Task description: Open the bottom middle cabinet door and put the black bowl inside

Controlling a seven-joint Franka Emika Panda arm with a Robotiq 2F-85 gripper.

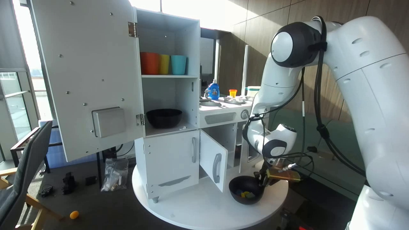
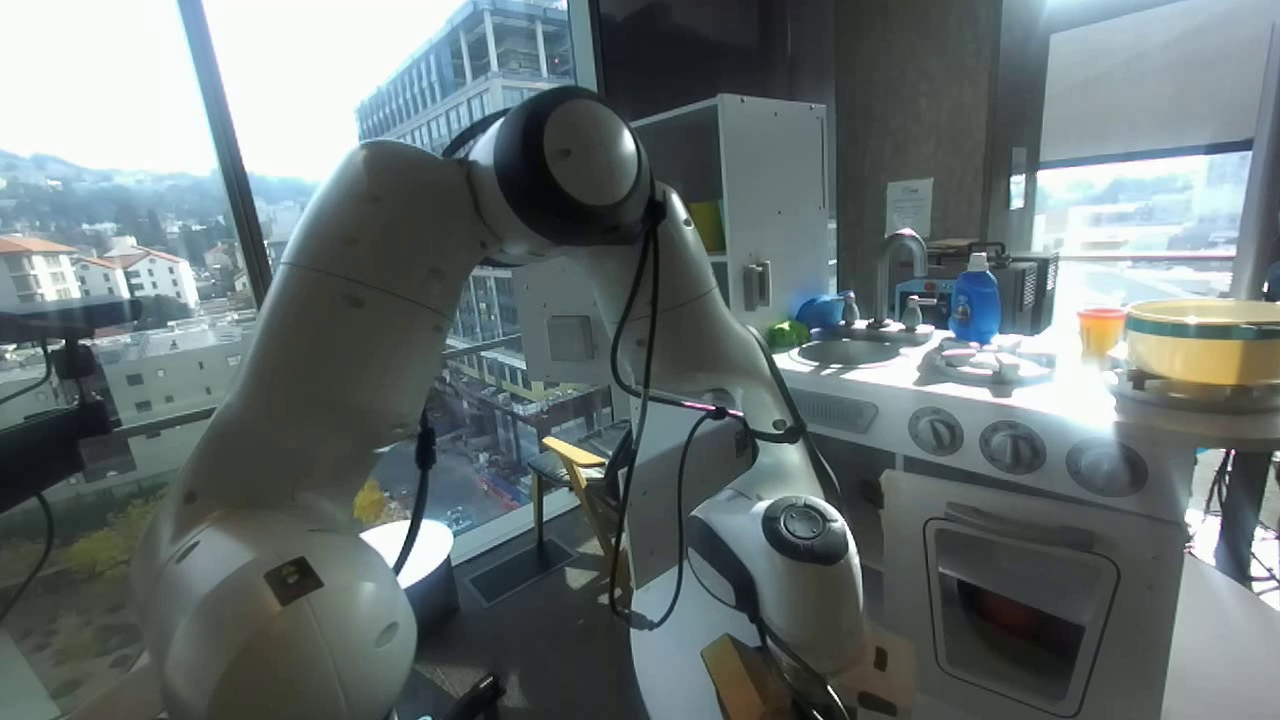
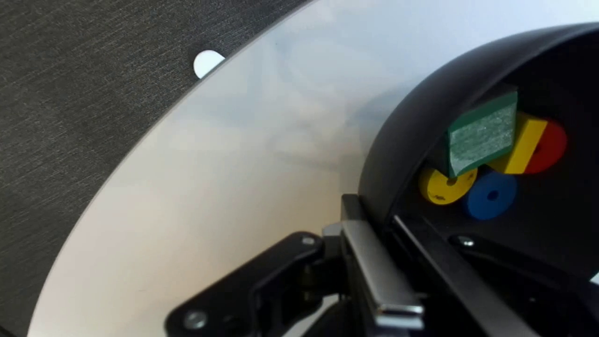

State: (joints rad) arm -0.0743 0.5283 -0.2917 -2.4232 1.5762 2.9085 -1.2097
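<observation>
I have the gripper (image 3: 380, 224) clamped on the wall of the black bowl (image 1: 244, 200), one finger inside the rim, the other outside. The bowl is low over the white round table (image 1: 191, 209), near the bottom middle cabinet door (image 1: 209, 156), which stands swung out; whether its base touches, I can't tell.

I judge the bowl light, stiff and thin-walled, probably plastic, so a firm pinch shouldn't hurt it, though that smooth side may slip or pivot. Its load looks loose: a green block (image 3: 484, 133), a yellow block (image 3: 520, 146), a red disc (image 3: 551, 147), a yellow disc (image 3: 440, 188) and a blue disc (image 3: 489, 202). A tilt would likely send them sliding. Held at one edge, the far side will want to droop, so I'd bite deep down the wall, on the side away from the opening, and carry it level.

The tabletop is glossy, with soft reflections in my wrist view; a base should slide on it easily. The white toy kitchen (image 1: 172, 156) stands there too. Around it I see dark carpet (image 3: 117, 70), a grey chair (image 1: 25, 172), a wood-panelled wall (image 1: 268, 16) and, in an exterior view, sunlit buildings (image 2: 150, 275) outside.
</observation>
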